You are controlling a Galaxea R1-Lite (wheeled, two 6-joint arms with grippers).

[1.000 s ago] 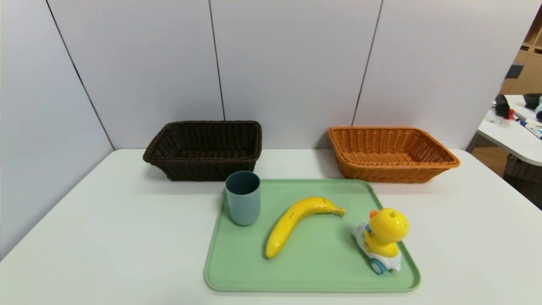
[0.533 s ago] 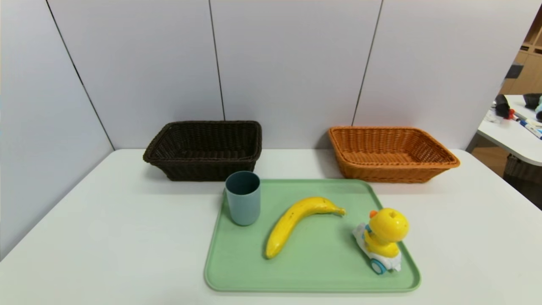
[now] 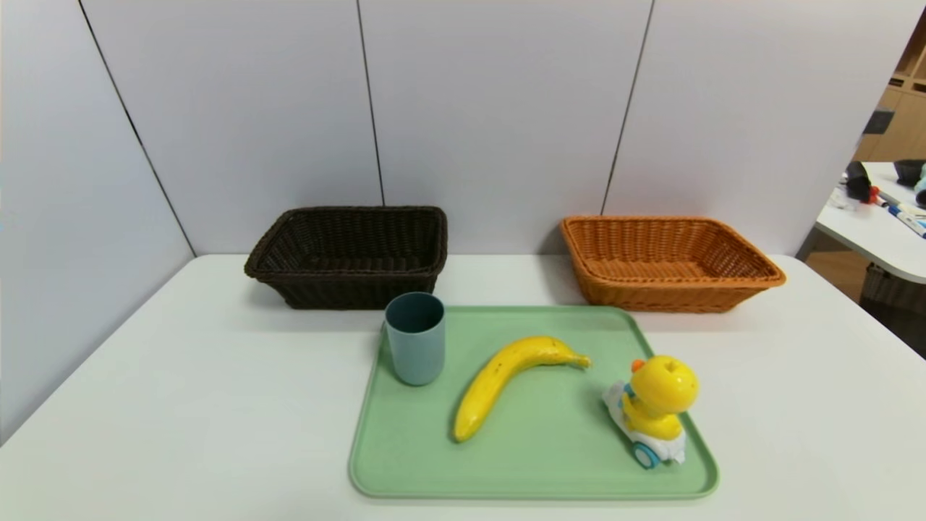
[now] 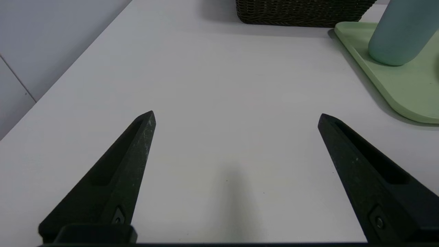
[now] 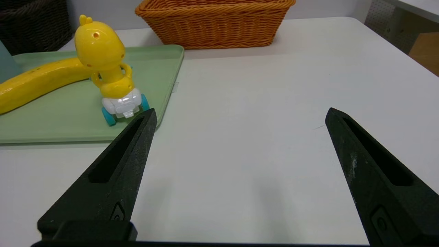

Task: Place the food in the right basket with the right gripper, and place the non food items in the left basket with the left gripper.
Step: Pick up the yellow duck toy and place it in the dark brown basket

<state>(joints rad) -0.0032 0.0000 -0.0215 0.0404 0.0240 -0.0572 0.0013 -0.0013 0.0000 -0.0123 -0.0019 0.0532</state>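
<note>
A green tray [image 3: 550, 463] in the middle of the white table carries a blue cup [image 3: 415, 338], a yellow banana [image 3: 506, 380] and a yellow duck toy on wheels [image 3: 655, 411]. Behind it stand a dark brown basket [image 3: 347, 255] on the left and an orange basket [image 3: 665, 262] on the right. Neither arm shows in the head view. My left gripper [image 4: 236, 115] hangs open over bare table, with the cup [image 4: 401, 32] and tray [image 4: 408, 89] off to one side. My right gripper [image 5: 240, 115] is open too, beside the tray's edge near the duck toy [image 5: 106, 68] and banana [image 5: 37, 85].
Grey wall panels close off the back and left of the table [image 3: 181, 405]. Another table with small items [image 3: 886, 217] stands beyond the right edge. Bare tabletop lies on both sides of the tray.
</note>
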